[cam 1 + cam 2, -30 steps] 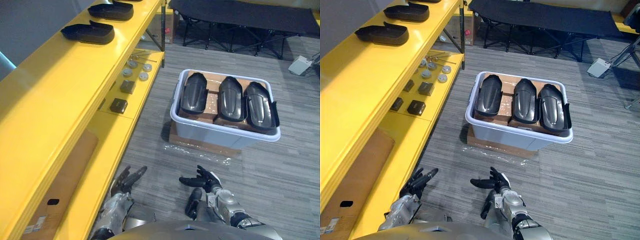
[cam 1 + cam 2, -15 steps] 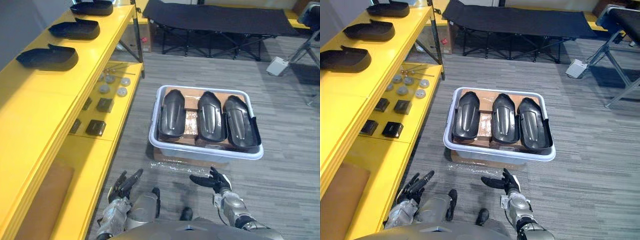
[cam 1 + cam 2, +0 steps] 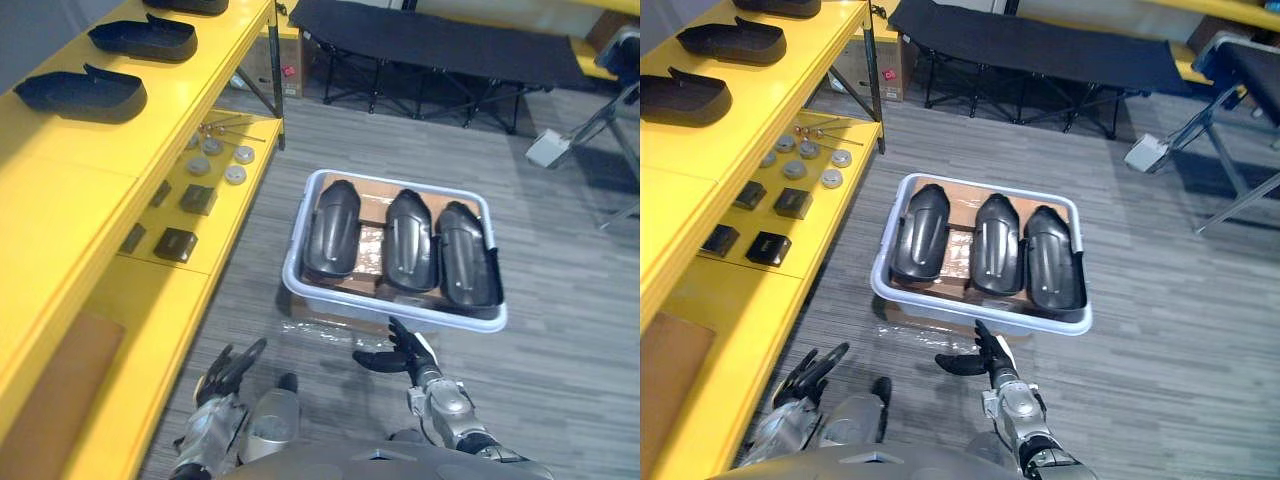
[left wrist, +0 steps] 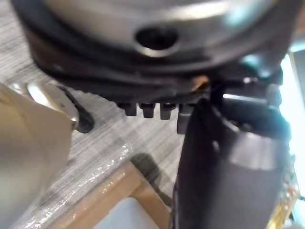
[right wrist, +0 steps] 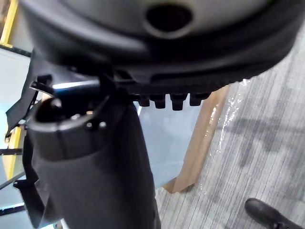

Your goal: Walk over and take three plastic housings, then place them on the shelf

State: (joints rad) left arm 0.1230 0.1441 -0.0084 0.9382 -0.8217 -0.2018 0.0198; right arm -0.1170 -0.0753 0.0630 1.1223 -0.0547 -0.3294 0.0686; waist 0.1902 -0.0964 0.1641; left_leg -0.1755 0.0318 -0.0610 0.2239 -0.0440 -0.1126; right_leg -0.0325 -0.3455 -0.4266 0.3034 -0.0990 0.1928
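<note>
Three black plastic housings [image 3: 408, 240] lie side by side in the pale plastic tub [image 3: 450, 319] on the floor, long axes pointing away from the robot. The tub sits directly ahead of the right hand [image 3: 400, 352], the nearer one; the left hand [image 3: 232, 368] is further off. Both hands: fingers extended, empty

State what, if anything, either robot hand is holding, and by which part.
Nothing is held. The left robot hand and right robot hand are open and empty; three black plastic housings lie in the pale grey plastic tub.
</note>
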